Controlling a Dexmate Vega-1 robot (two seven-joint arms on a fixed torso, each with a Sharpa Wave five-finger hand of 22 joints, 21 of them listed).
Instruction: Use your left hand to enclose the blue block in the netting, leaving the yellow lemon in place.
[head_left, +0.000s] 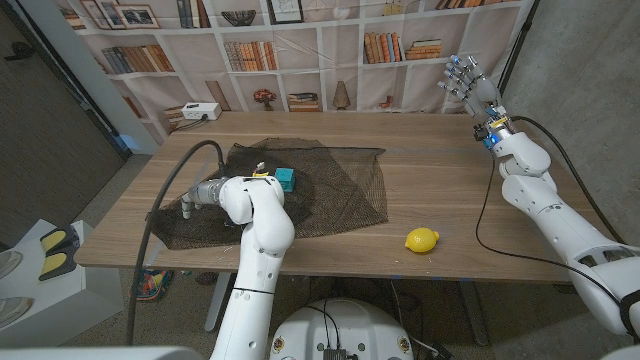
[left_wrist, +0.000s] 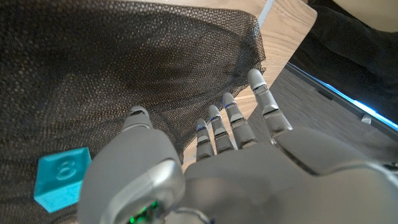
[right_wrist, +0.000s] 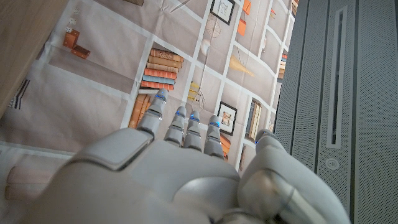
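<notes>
A black netting (head_left: 330, 190) lies spread over the left half of the wooden table (head_left: 450, 180). The blue block (head_left: 286, 179) sits on top of it near the middle, uncovered. My left hand (head_left: 190, 202) reaches to the netting's left edge, away from the block. In the left wrist view the left hand (left_wrist: 230, 143) has its fingers stretched out and apart over the netting (left_wrist: 124, 62) edge, gripping nothing, with the block (left_wrist: 61, 180) beside it. The yellow lemon (head_left: 422, 240) lies on bare wood near the front edge. My right hand (head_left: 468, 82) is raised at the far right, its fingers spread and holding nothing; the right wrist view shows its palm side.
A white box (head_left: 200, 112) stands at the table's back left corner. A thick black cable (head_left: 170, 190) loops from my left forearm down past the table's left side. A bookshelf backdrop hangs behind the table.
</notes>
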